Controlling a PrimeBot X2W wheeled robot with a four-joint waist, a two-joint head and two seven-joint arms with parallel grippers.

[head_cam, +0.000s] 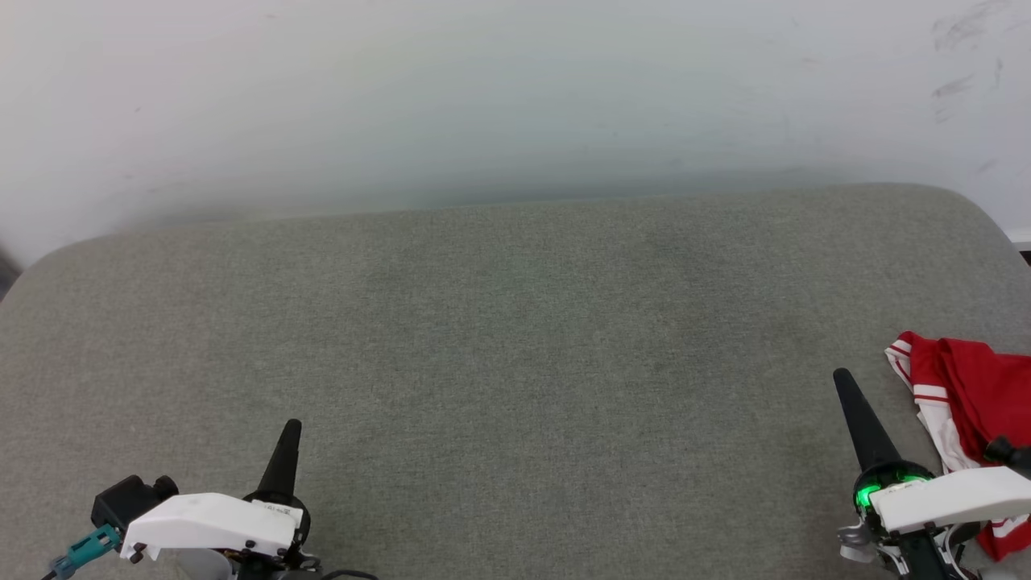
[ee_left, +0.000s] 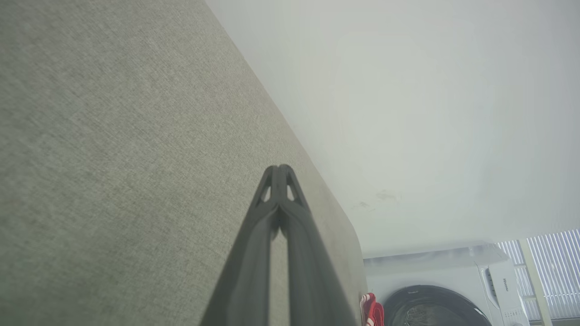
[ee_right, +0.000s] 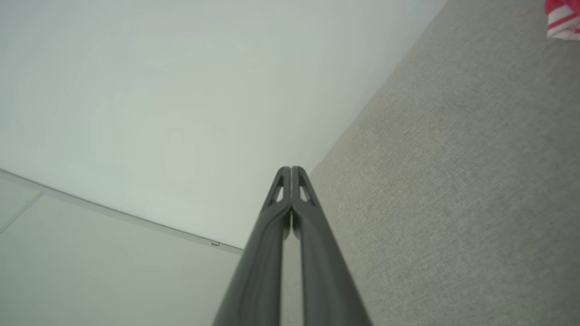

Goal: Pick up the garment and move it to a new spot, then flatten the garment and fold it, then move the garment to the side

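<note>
Over a grey-green, fabric-covered table with rounded corners (head_cam: 515, 338), I am holding both hands low at the near edge, with my dark fingers pointing toward the pale wall (head_cam: 515, 97). My left hand (head_cam: 291, 427) is hovering at the near left. In its own wrist view, the left hand (ee_left: 280, 170) is clenched tip to tip and gripping nothing. My right hand (head_cam: 843, 377) is hovering at the near right, with a green light glowing on its wrist. Seen along its fingers, the right hand (ee_right: 290, 170) is likewise pressed shut on nothing.

The red jersey-style T-shirt with white sleeves and red-and-white striped trim (head_cam: 979, 387) is lying in a crumpled heap at the table's near right edge, just beside my right hand on its outer side. My white forearm cover is crossing in front of it, and I cannot tell whether they are touching. The shirt is peeking in at the top right corner of the right wrist view (ee_right: 562, 18) and at the table's far end in the left wrist view (ee_left: 371, 310). Next to it there, a white front-loading washing machine (ee_left: 453, 290) is standing.
</note>
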